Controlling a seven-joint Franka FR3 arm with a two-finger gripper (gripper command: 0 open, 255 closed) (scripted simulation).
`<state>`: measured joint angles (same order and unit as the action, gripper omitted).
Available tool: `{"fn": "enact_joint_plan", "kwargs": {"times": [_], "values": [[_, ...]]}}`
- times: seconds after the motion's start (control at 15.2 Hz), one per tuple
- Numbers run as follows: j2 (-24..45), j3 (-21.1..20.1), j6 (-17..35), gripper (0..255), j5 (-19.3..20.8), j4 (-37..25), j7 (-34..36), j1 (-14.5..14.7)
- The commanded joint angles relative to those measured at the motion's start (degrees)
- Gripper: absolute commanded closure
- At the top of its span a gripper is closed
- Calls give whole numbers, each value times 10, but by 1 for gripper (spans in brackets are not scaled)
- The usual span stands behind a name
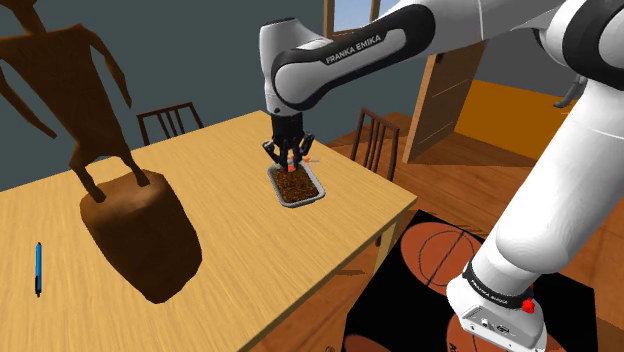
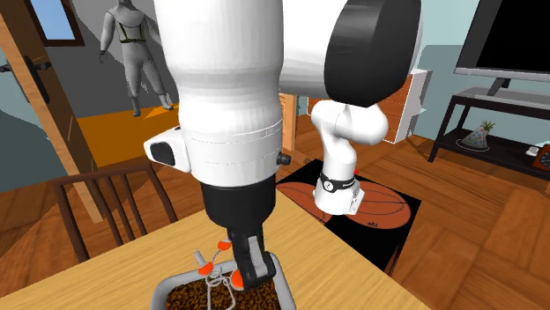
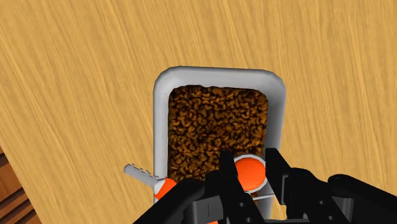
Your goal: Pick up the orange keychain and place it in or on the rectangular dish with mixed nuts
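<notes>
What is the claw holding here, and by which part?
The orange keychain, clasped in the claw by one of its round orange pieces, over the nut dish.

arm (image 1: pixel 560 190): glossy white rounded links | joints: dark grey bands | marking: white FRANKA EMIKA lettering (image 1: pixel 365 47) on one band | ring (image 1: pixel 497 288): black, tiny print, perhaps the same name | gripper (image 1: pixel 288 152): all black, blocky

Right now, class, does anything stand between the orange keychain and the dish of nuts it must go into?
Nothing visible does. The gripper clasps the keychain directly above one end of the dish, and the nuts lie uncovered beneath it.
</notes>
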<state>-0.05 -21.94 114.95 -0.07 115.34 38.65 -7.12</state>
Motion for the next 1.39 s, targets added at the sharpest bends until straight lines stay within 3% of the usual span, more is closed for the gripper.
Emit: {"fn": "enact_joint_plan", "kwargs": {"times": [0.0,0.73,1.19,1.25,1.32], "values": [[8,0,13,255,3,5,1,0],[42,0,91,255,19,52,12,2],[42,0,91,255,19,52,12,2],[42,0,91,0,19,52,12,2],[42,0,91,0,19,52,12,2]]}}
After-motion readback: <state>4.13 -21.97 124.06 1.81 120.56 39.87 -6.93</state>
